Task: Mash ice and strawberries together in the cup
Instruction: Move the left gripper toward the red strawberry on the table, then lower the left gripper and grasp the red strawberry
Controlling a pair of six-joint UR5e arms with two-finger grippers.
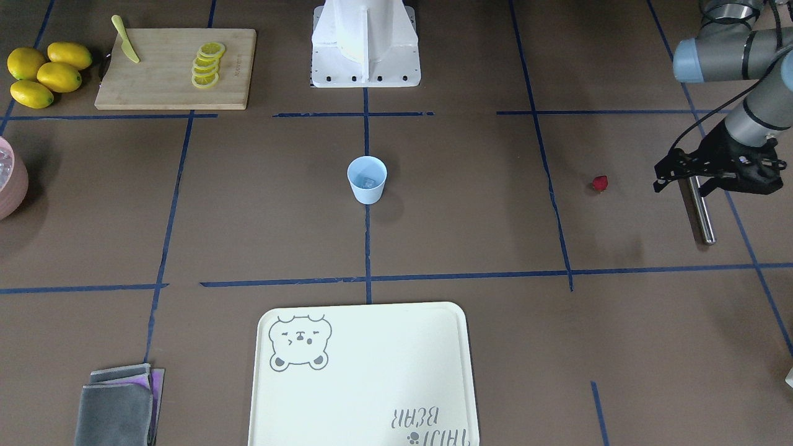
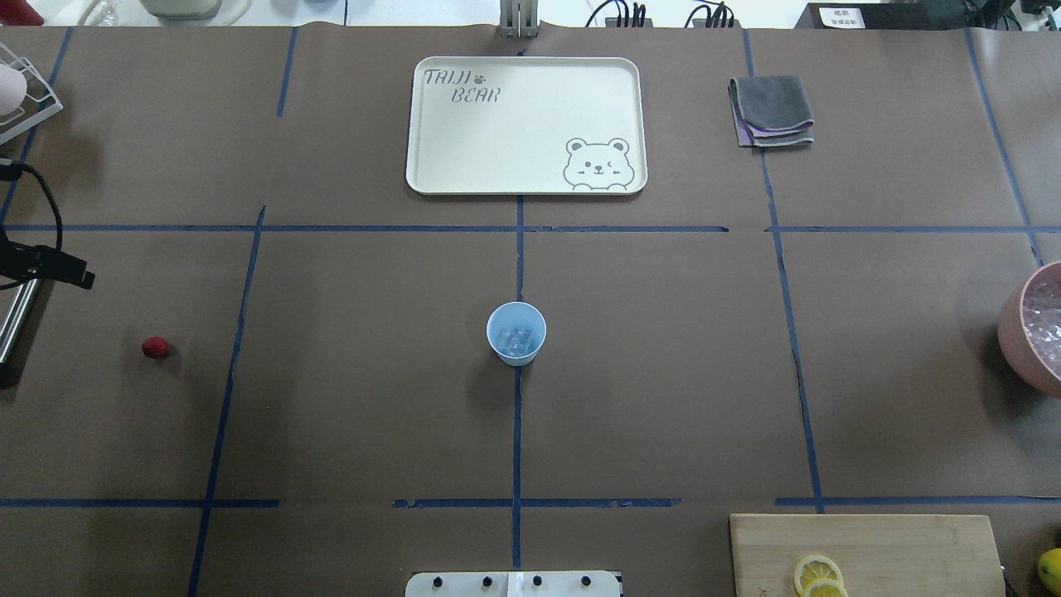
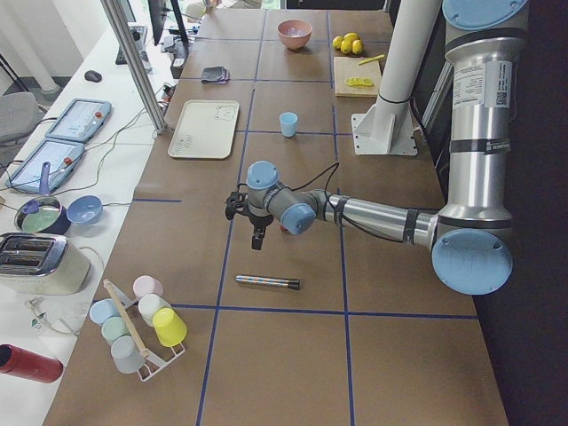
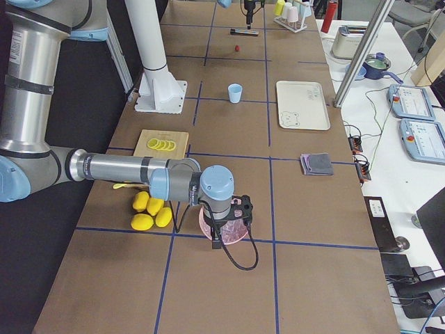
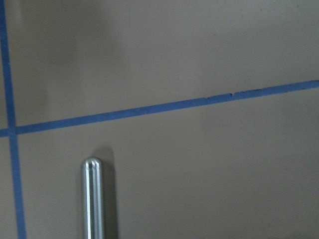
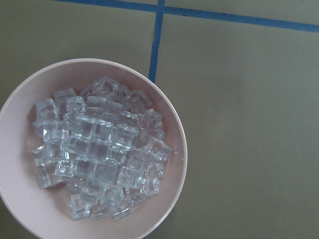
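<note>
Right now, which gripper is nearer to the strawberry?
Left. The left gripper hovers close by the strawberry, above the metal rod; the right gripper is far across the table, over the pink bowl.

The table (image 1: 471, 204) is covered with brown paper and divided by blue tape lines (image 1: 365, 282). Almost under the left gripper (image 3: 256, 238) a metal rod (image 1: 699, 210) lies flat. A strawberry (image 1: 600, 183) lies near this gripper, on its side toward the table's middle. A rack of cups (image 3: 133, 324) stands on its other side, at the table's end. The cup (image 1: 367, 179) stands upright, well apart from both grippers and about between them. Directly under the right gripper (image 4: 217, 242) stands a pink bowl (image 6: 177, 129). Four lemons (image 1: 46, 74) lie near it, and a cutting board (image 1: 161, 80) just past them. A tray (image 1: 372, 371), a folded cloth (image 1: 118, 406) and the robot's white base (image 1: 365, 68) are all well apart from both grippers.
</note>
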